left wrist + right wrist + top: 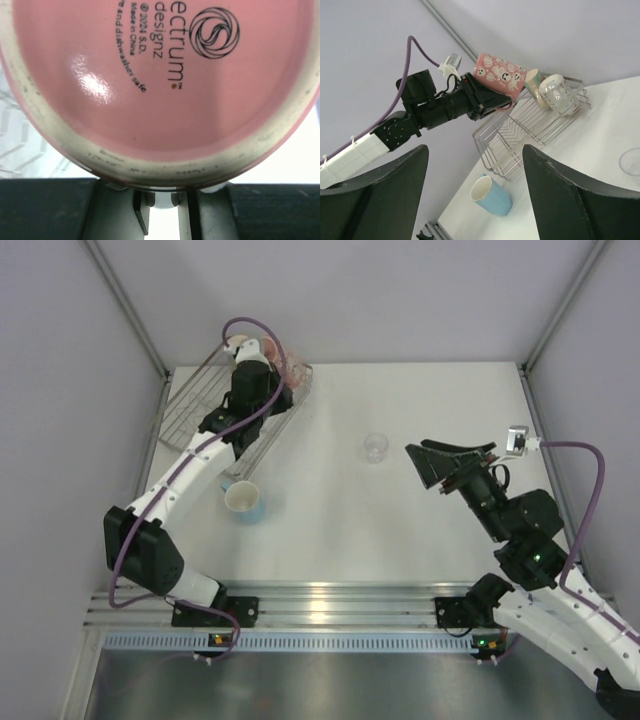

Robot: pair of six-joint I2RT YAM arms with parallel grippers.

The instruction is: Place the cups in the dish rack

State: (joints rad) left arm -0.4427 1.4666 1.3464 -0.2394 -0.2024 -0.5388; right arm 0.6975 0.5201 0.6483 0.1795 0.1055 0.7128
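From above, the left gripper (250, 350) is reaching over the far end of the rack (195, 405) and clamping the pink mug (268, 345). A blue cup (245, 502) is standing upright on the table (400, 530), just beside the rack's near corner. A glass (375, 447) is standing mid-table. The right gripper (440, 462) is hovering right of the glass.

In the left wrist view, the pink mug's printed base is filling the frame, with the jaws showing dark along the bottom edge.

In the right wrist view, the pink mug is hanging tilted above the rack, pinched by the left gripper. A cream mug (534, 81) and a pale mug (557, 94) are sitting in the rack's far corner. The right gripper's jaws are standing wide apart, holding nothing.
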